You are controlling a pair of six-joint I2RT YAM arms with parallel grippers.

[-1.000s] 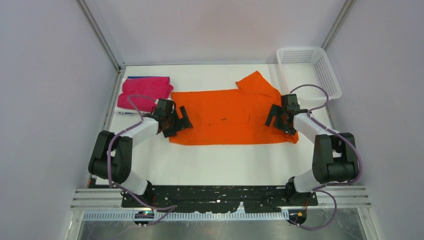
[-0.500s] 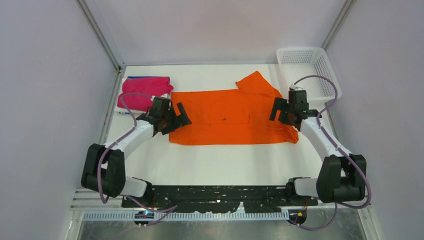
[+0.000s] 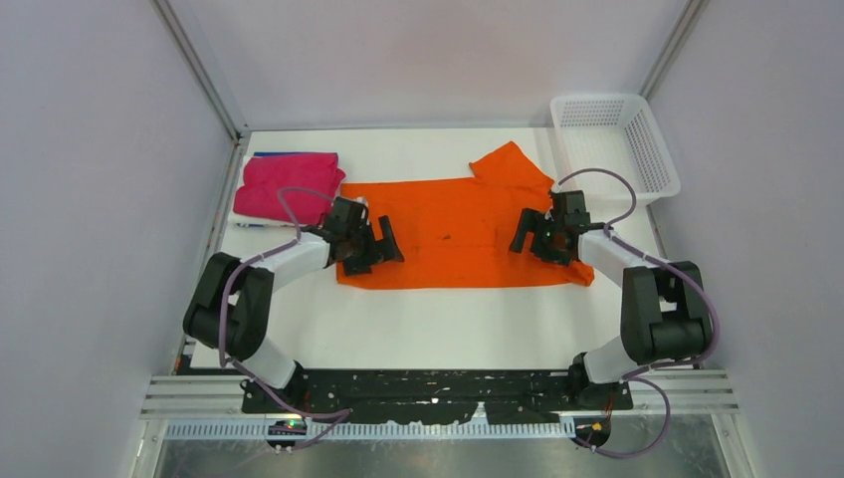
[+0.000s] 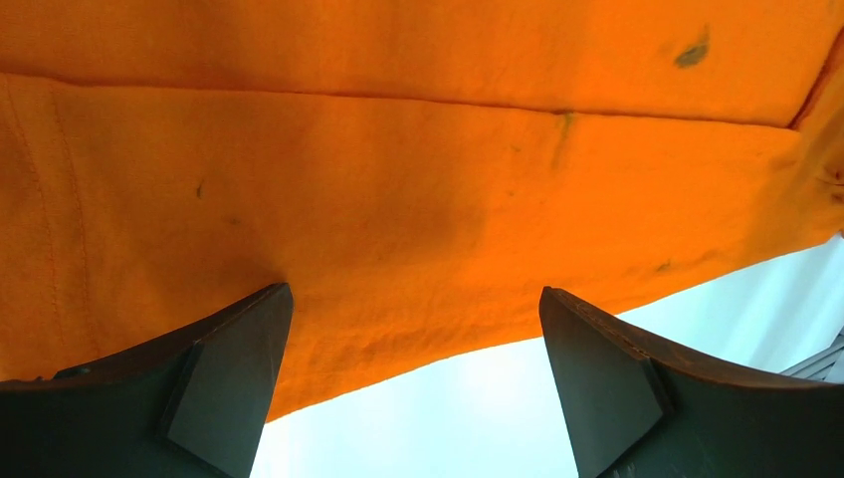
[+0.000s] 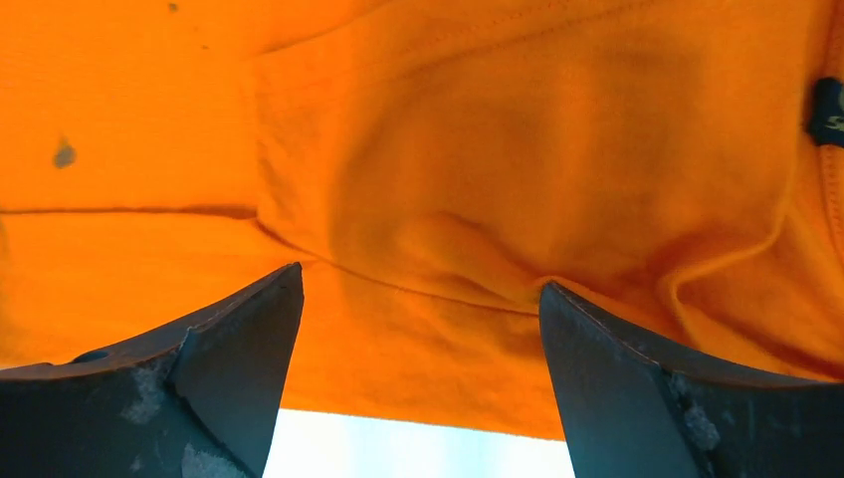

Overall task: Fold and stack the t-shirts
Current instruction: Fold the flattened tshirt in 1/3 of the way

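White table (image 3: 438, 329): the near edge shows between the arm mounts. The orange shirt (image 3: 448, 214) lies flat across the middle of it, folded into a long band. One sleeve sticks out toward the far right, and the right arm lies over the shirt's right end.

White mesh basket (image 3: 652, 149) sits at the far right corner, apart from the orange shirt. The pink shirt (image 3: 289, 184) lies folded at the far left, its near right corner hidden by a cable and the left wrist. A strip of blue cloth (image 3: 282, 154) shows along its far edge, too little to make out the garment.

Left gripper (image 4: 415, 299) is over the orange shirt's left end, right gripper (image 5: 421, 279) over its rumpled right part. Both have their jaws spread wide with nothing between them. Cannot tell whether the tips touch the cloth.

A small dark tag (image 5: 826, 112) is cut off at the picture edge, and its writing is unreadable. There is a dark spot (image 5: 64, 152) on the cloth.
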